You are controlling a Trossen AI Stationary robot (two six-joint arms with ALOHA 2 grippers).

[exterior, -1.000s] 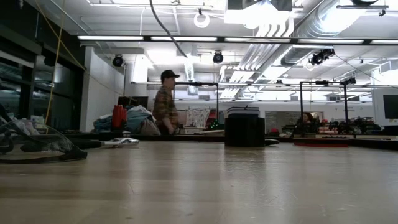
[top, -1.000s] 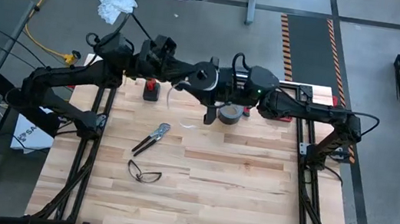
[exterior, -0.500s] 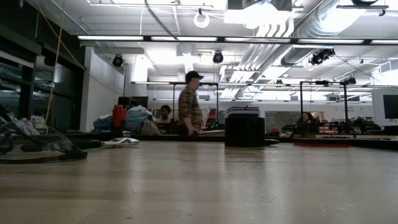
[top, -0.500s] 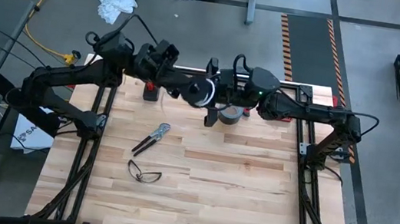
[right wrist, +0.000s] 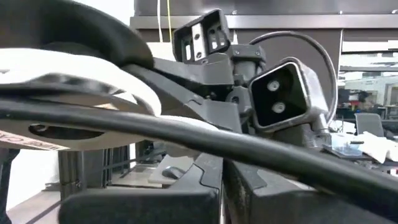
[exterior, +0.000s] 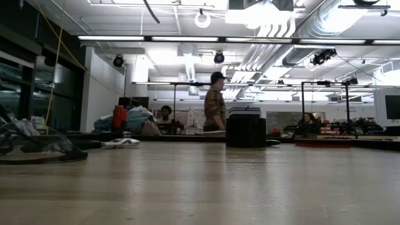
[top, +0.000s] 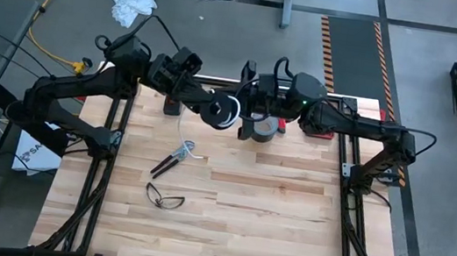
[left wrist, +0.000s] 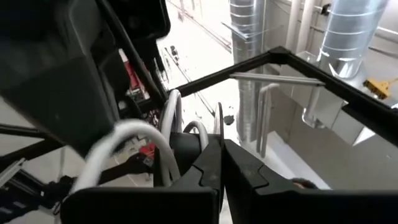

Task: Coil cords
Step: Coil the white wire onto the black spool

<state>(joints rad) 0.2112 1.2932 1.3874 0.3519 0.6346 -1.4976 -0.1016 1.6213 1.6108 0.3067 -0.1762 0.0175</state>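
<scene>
Meeting above the far middle of the worktop (top: 227,207), the two pincers share one object: the small black spool (top: 222,110) with its white cord (top: 231,111), held in the air at upper centre of the high view. The left pincer (top: 210,108) is pinched shut, and its wrist view shows the closed fingers (left wrist: 208,171) clamped on the spool's thin rim, white loops lying just beside them. The right pincer (top: 244,112) is also fully shut and comes in from the opposite side; its wrist view shows the white cord (right wrist: 93,74) and a dark cable right in front of it, though what it grips is unclear. The spool sits between both, its flat face turned upward. Below and just right stands the grey tape roll (top: 262,129). Pliers (top: 173,156) and safety glasses (top: 164,197) lie well apart, lower left.
</scene>
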